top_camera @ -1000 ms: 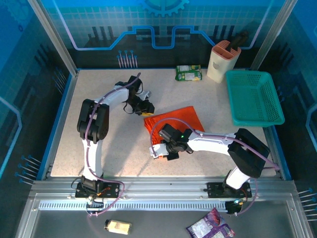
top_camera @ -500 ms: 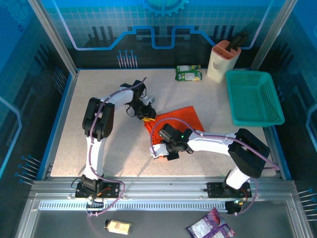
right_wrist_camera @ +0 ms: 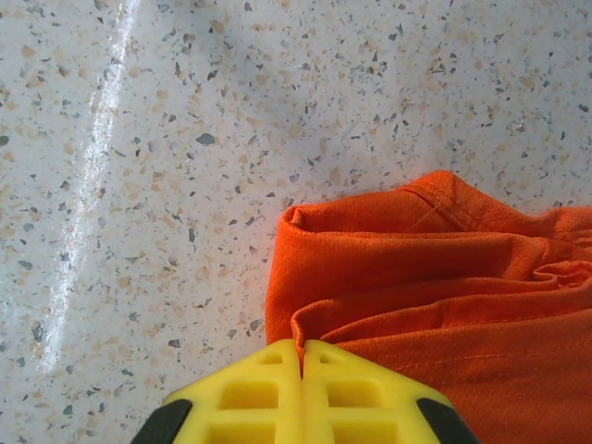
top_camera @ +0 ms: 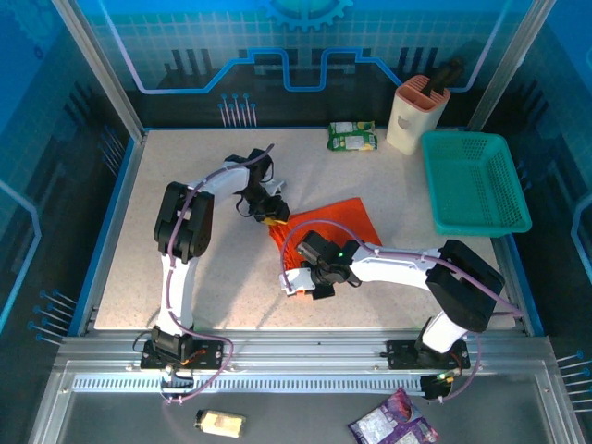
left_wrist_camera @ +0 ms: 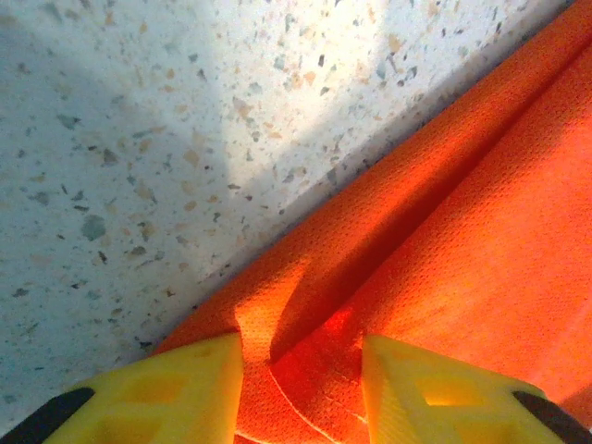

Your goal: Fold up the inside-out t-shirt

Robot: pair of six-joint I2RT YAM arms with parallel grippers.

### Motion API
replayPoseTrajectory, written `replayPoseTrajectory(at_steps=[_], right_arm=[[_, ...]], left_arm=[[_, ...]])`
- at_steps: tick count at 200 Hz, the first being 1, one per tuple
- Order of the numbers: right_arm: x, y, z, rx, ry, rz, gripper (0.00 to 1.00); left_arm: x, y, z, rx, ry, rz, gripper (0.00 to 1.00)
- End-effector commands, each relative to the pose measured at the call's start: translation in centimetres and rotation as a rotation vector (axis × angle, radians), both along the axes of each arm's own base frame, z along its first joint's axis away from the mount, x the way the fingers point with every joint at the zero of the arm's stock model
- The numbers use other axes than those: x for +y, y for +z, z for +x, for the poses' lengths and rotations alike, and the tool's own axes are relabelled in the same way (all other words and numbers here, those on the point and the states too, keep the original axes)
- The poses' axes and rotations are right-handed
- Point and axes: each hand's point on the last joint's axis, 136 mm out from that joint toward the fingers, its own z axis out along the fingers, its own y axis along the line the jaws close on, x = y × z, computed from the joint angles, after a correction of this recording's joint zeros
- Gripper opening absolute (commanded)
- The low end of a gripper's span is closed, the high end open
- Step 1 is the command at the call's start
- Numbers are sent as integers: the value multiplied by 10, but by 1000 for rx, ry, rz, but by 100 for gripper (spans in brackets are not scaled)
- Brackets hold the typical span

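Observation:
The bright orange t-shirt (top_camera: 333, 222) lies bunched into a small folded patch mid-table. My left gripper (top_camera: 276, 215) sits at its far left corner. In the left wrist view that gripper (left_wrist_camera: 301, 393) is open, its yellow fingers (left_wrist_camera: 176, 388) straddling a raised ridge of the orange cloth (left_wrist_camera: 444, 213). My right gripper (top_camera: 296, 281) is at the shirt's near left corner. In the right wrist view it (right_wrist_camera: 301, 356) is shut, with a thin fold of the shirt (right_wrist_camera: 416, 277) pinched between the yellow pads.
A teal mesh basket (top_camera: 474, 180) stands at the right edge. A beige holder (top_camera: 416, 116) and a green packet (top_camera: 352, 136) are at the back. Bare speckled tabletop (top_camera: 203, 277) lies left of the shirt.
My left gripper has come down onto the shirt's far left corner. The right arm and the shirt have stayed put.

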Motion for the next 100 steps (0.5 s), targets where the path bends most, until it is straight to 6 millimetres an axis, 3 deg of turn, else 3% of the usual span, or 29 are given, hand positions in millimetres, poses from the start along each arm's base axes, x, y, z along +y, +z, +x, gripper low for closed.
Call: replayPoseTrajectory(at_steps=[1, 61, 100], right_arm=[[-2, 3, -10, 30, 7, 4, 0], [-2, 5, -9, 23, 6, 7, 0], [-2, 7, -9, 18, 4, 8, 0]], left_arm=[[-6, 6, -1, 10, -24, -39, 35], [-9, 3, -11, 44, -43, -58, 33], [-9, 6, -10, 34, -46, -54, 18]])
